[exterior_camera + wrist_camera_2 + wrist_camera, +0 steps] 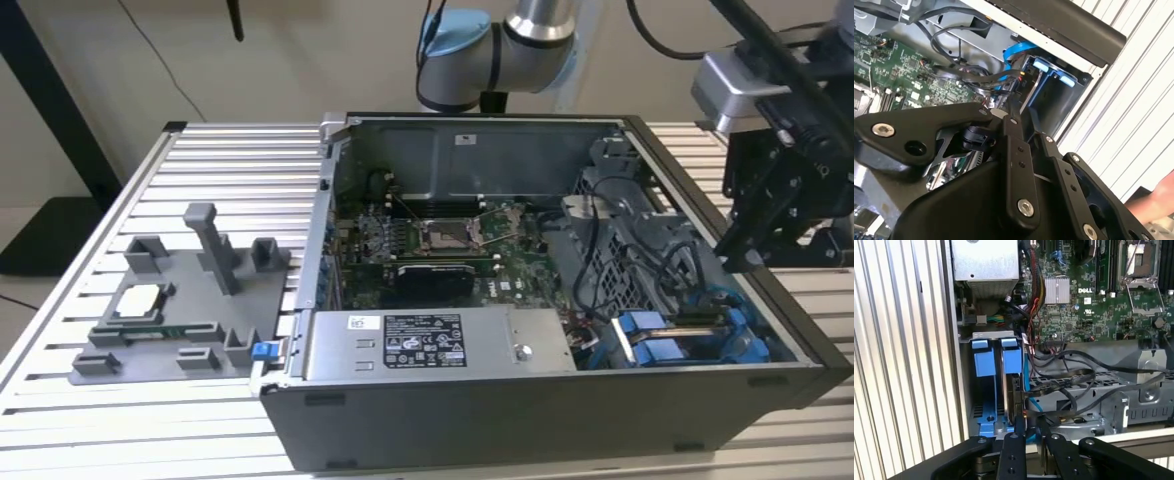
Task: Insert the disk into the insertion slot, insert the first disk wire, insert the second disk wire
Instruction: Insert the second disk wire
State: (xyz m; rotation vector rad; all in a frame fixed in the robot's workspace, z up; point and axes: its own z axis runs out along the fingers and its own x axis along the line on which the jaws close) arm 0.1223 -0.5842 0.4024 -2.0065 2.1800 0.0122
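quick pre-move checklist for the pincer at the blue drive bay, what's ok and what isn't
1. Pincer lined up over the insertion slot: not ok, it sits off to the side of the bay in the first wrist view.
2. Disk seated in the slot: cannot tell, a dark upright part stands beside the blue carrier tabs.
3. Pincer gripping a wire: no, though the black cables run close to its tips.
4. Cables clear of the bay opening: not ok, several cross beside it.
5. Workspace free of people: not ok, a hand shows at the edge of the second wrist view.
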